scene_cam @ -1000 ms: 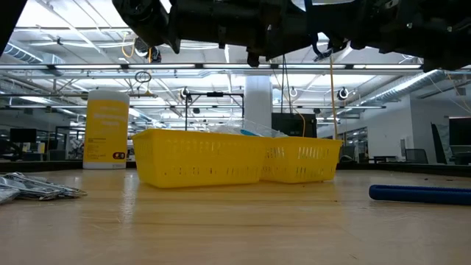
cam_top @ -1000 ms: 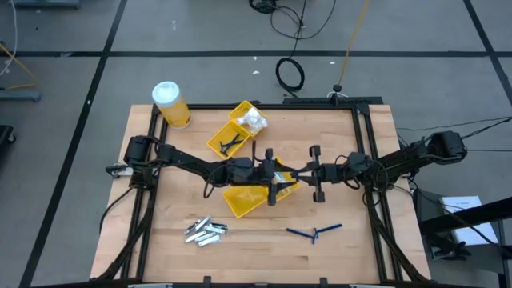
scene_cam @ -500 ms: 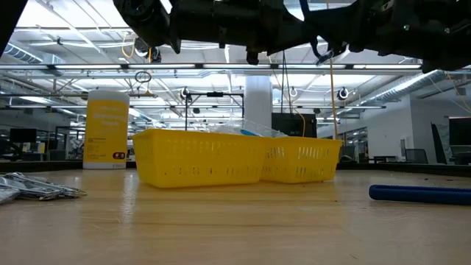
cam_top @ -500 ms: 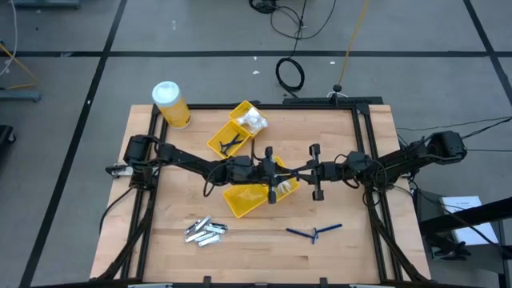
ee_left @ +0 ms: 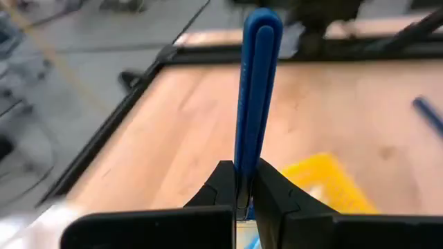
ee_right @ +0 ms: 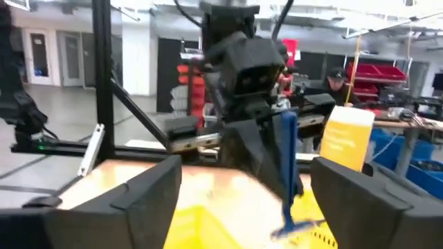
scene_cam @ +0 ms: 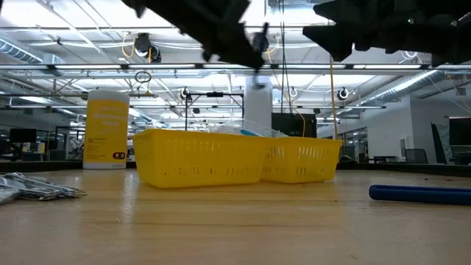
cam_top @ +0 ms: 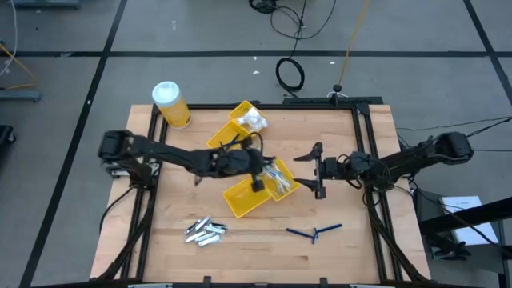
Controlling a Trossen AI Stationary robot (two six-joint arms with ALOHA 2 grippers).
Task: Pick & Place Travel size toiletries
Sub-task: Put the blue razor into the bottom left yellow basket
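Observation:
My left gripper (cam_top: 258,166) hovers over the yellow trays (cam_top: 245,200), shut on a dark-blue razor-like stick (ee_left: 257,90), which also shows in the right wrist view (ee_right: 288,166). My right gripper (cam_top: 318,170) stands open a little to its right, facing it, with nothing between its fingers. Two more blue sticks (cam_top: 314,232) and a group of silver-grey tubes (cam_top: 206,230) lie on the table near the front. White packets (cam_top: 251,120) and another dark stick (cam_top: 232,144) lie in the far trays, and pale sticks (cam_top: 280,178) in a middle tray. My left gripper pinches the blue stick by one end (ee_left: 243,181) between its two fingers. The stick stands upright, crosswise to the fingers. The fingers slant down toward the table's right side. The stick is lifted clear, above the trays.
A yellow jar with a white lid (cam_top: 170,104) stands at the far left corner. The four yellow trays cluster mid-table (scene_cam: 199,158). Bare wood lies at the left, at the right and along the front edge. A person shows in the room beyond (ee_right: 338,79).
The two grippers met over the trays. My left gripper has shut on the blue stick and drawn back toward the table's left with it. My right gripper has opened and let the stick go.

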